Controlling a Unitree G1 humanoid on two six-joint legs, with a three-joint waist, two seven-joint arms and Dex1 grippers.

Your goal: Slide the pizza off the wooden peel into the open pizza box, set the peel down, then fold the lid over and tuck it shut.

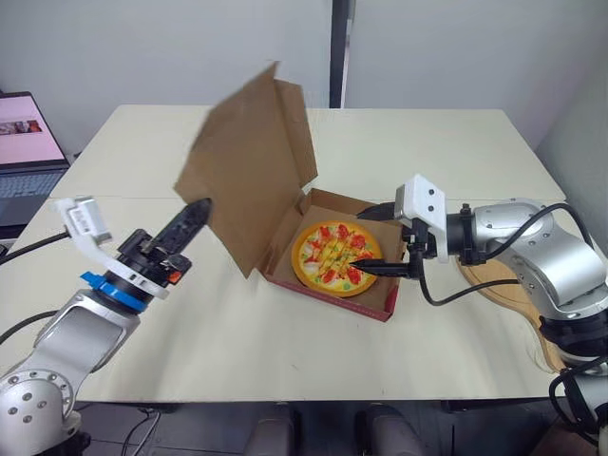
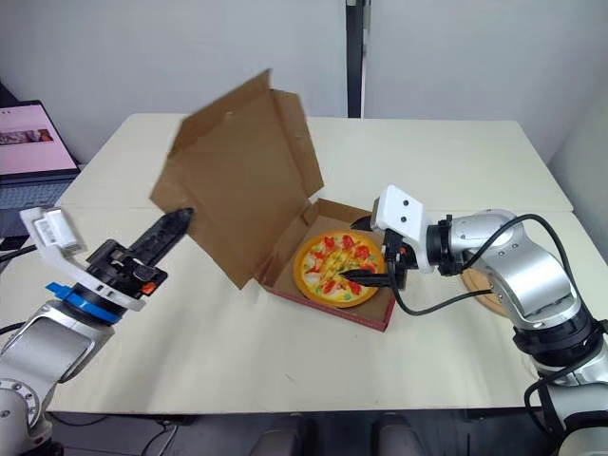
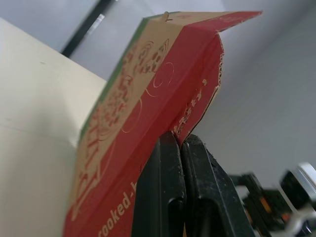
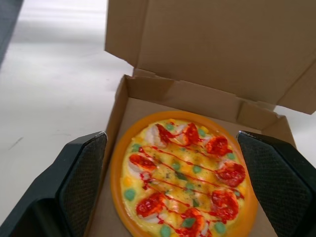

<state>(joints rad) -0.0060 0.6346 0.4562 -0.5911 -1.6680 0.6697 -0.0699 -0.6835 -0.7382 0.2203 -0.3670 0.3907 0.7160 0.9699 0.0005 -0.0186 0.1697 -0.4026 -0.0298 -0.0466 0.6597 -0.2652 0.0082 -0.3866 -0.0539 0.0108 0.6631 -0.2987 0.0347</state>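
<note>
Left eye view: we count one pizza (image 1: 335, 254), lying in one box (image 1: 328, 290) with its lid (image 1: 252, 161) raised, and one peel (image 1: 513, 285) under the right arm. Right gripper (image 1: 359, 242) spread apart over the box; left gripper (image 1: 199, 207) pressed together, holding the lid's edge. One laptop (image 1: 24, 152) far left.

place: test room, lab or office sort
walls: plain pale wall (image 1: 142, 47) on the far side, bare, split by a dark vertical post (image 1: 340, 52)
tabletop: cream tabletop (image 1: 285, 351), plain laminate look; a seam runs left to right across its far half, as of two tables butted together
laptop: open laptop (image 1: 24, 157) at the far left, just beside the tabletop's left edge, screen lit pink, content too small to read
props: pizza (image 1: 335, 256) looks like a plastic model, glossy with an orange rim
</note>
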